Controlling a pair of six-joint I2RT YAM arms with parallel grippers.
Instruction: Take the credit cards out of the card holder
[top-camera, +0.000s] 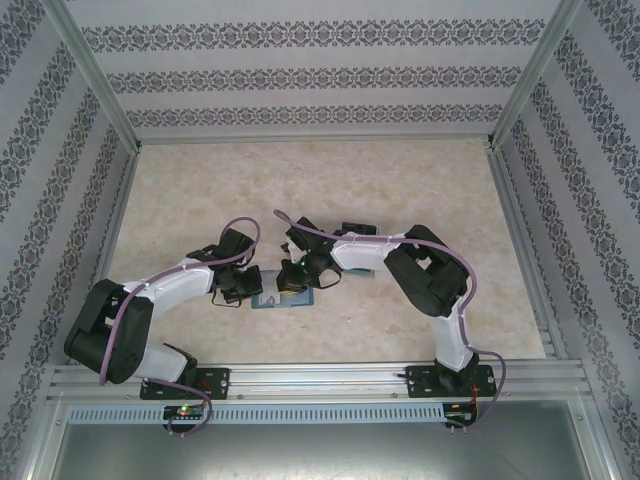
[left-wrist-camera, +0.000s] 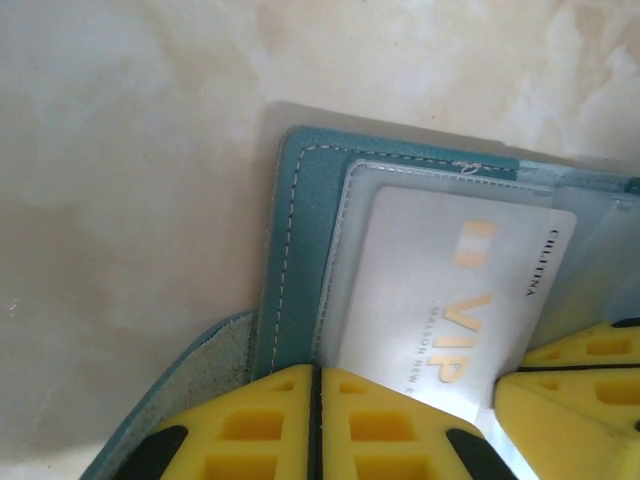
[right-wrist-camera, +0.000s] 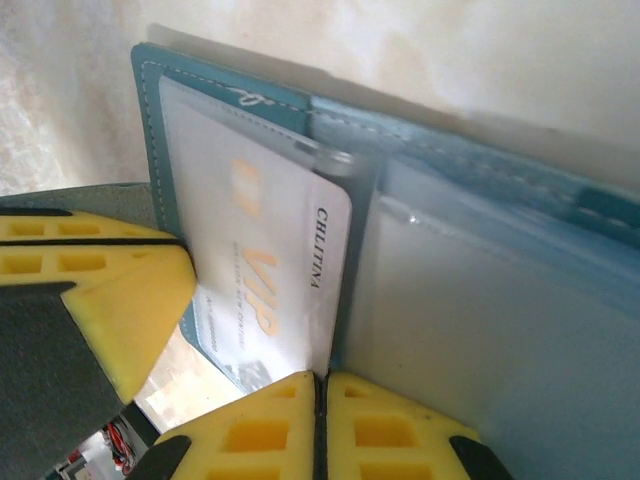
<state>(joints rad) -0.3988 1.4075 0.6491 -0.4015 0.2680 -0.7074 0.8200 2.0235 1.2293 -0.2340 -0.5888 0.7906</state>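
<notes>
Both jaws sit clenched at the open card holder, the right perhaps pinching its credit card.

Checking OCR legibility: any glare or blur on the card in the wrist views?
Left wrist: the pale plastic VIP card in the teal stitched folding wallet looks washed out under sleeve sheen, lettering readable. Right wrist: bright hotspot on the card's lower end, gold letters faint there; CHLITINA sharp.
</notes>
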